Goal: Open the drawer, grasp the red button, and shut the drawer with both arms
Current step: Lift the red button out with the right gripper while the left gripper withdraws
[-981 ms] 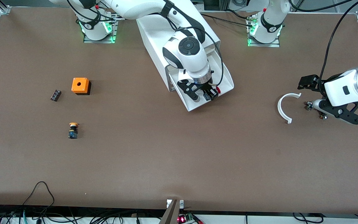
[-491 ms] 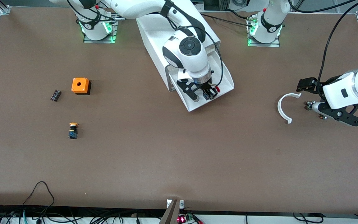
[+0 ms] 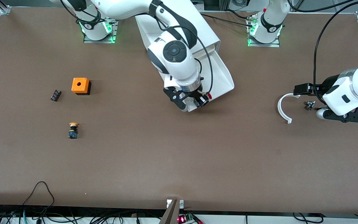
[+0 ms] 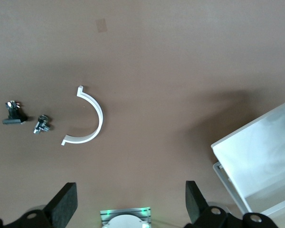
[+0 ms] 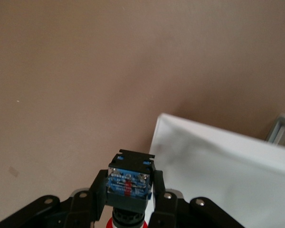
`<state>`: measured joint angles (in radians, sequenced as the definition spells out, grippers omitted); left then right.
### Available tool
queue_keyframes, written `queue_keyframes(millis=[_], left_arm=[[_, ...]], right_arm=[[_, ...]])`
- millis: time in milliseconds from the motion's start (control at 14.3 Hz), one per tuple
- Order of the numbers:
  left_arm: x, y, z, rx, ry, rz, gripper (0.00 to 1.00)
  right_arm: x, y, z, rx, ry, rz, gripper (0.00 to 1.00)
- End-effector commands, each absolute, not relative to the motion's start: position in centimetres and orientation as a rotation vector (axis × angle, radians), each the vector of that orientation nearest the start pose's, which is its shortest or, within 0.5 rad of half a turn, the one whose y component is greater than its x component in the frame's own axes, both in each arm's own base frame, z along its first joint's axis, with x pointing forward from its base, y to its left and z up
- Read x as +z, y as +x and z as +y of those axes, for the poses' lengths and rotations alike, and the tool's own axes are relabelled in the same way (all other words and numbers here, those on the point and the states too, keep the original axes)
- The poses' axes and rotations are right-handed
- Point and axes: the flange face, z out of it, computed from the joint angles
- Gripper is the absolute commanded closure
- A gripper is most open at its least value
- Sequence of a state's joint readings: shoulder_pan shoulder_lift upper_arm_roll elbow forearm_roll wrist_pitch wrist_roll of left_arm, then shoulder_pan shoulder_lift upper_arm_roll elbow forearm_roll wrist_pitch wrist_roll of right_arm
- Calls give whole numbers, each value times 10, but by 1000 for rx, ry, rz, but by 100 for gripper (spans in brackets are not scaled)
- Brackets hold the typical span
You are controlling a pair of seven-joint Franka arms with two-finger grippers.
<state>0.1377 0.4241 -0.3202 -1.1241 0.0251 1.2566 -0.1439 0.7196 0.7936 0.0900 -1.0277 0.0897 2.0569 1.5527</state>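
Button (image 3: 204, 99) with the red cap sits pinched in the right claw (image 3: 202, 100), up in the air over the front lip of the pulled-out drawer (image 3: 221, 77), its red cap poking out sideways; from the right wrist camera the button (image 5: 128, 187) shows its dark blue-black body squeezed between the two black fingers (image 5: 159, 190), with the white drawer (image 5: 218, 166) just beside it. That drawer slopes out of the big white cabinet (image 3: 197, 28), which stands between the two arm bases. Taking the cabinet as the mark: toward the right arm's end of the worktop (image 3: 179, 155) lie an orange box with a round hole (image 3: 80, 85), a small black part (image 3: 55, 95) just past it, and, nearer the front camera, a yellow-capped button (image 3: 72, 130). Toward the left arm's end lies a white half-ring (image 3: 284, 107), with a couple of small metal bits (image 3: 309, 105) close by. The left claw (image 3: 342, 116) hangs over the worktop beside those bits, already turning; its fingers (image 4: 66, 204) stand spread wide with nothing between them, and its camera looks down on the half-ring (image 4: 88, 118) and the metal bits (image 4: 40, 124).
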Motion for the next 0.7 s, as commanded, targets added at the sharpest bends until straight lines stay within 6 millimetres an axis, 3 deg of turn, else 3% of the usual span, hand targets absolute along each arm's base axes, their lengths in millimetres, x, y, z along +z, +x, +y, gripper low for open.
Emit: queue_keyframes(millis=[0, 210, 491, 631], left_arm=[[555, 630, -99, 376, -3183, -110, 0], [519, 633, -142, 279, -3177, -323, 0], [463, 628, -196, 210, -3150, -577, 0], [432, 620, -224, 178, -3120, -700, 0]], right_arm=[[424, 575, 524, 89, -2688, 984, 100], [456, 607, 468, 101, -2728, 789, 100], [454, 641, 394, 121, -2872, 445, 100], [441, 659, 349, 161, -2917, 305, 100]])
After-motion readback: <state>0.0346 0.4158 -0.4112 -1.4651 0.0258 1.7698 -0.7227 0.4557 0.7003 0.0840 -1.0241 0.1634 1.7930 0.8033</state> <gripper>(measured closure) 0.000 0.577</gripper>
